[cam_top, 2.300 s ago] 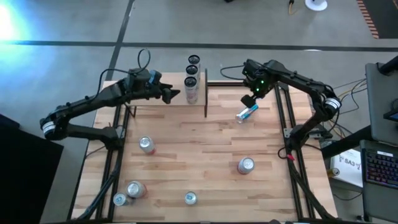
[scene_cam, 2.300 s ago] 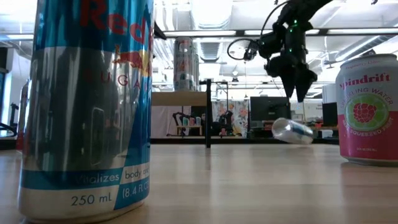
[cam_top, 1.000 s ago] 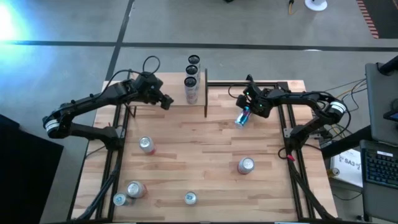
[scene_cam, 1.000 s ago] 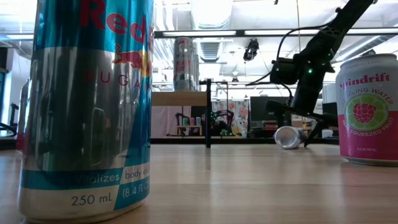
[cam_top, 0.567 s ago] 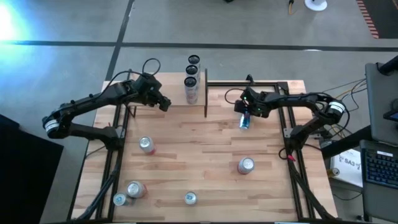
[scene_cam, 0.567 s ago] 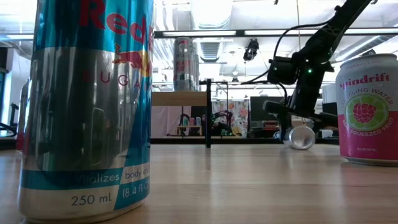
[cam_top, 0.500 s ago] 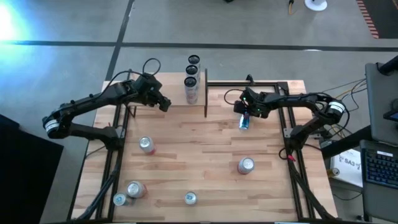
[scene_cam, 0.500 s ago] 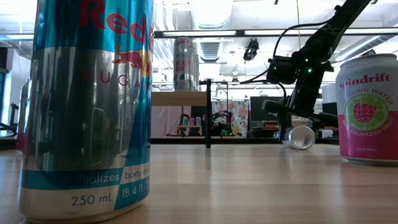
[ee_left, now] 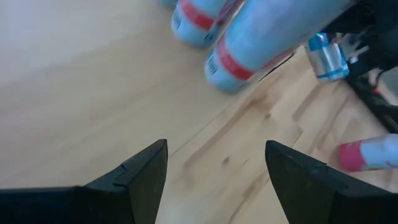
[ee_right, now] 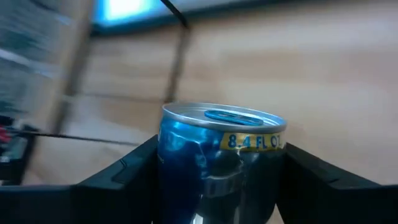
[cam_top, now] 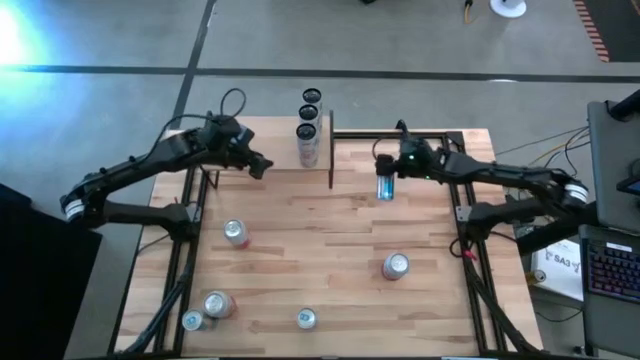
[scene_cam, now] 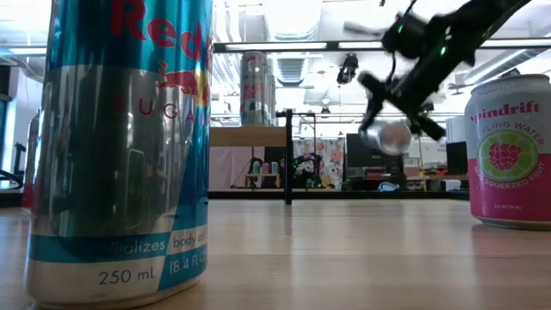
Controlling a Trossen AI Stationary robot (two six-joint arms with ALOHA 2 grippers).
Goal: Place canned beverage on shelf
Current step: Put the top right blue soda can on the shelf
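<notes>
My right gripper (cam_top: 386,176) is shut on a blue canned beverage (cam_top: 385,187), held above the table right of the shelf (cam_top: 278,140). The low view shows that can (scene_cam: 385,136) in the air, one round end toward the near edge. The shelf, a light-wood board with dark upright end panels (scene_cam: 287,155), carries several tall cans (cam_top: 308,130) standing on their bases at its right end. My left gripper (cam_top: 261,167) hangs open at the shelf's near edge, left of those cans, with nothing between its fingers (ee_left: 140,177). My right gripper pinches the blue can's side wall (ee_right: 171,168) between its two fingers, one on each side, a little below one end (ee_right: 217,115). The fingers come slanting down from the table's right and lie across the can. The can is lifted clear of the table and tilted.
Loose cans stand on the tabletop: one at the left (cam_top: 236,233), three along the near edge (cam_top: 218,304) (cam_top: 193,320) (cam_top: 306,318), one at the right (cam_top: 396,266). Black frame rails (cam_top: 455,190) run along both sides. Bare wood lies in the middle.
My right gripper has risen and rolled with the blue can. The can lay on its side on the table and now hangs tilted, clear of the wood. My left gripper has drawn back a little toward the table's left.
</notes>
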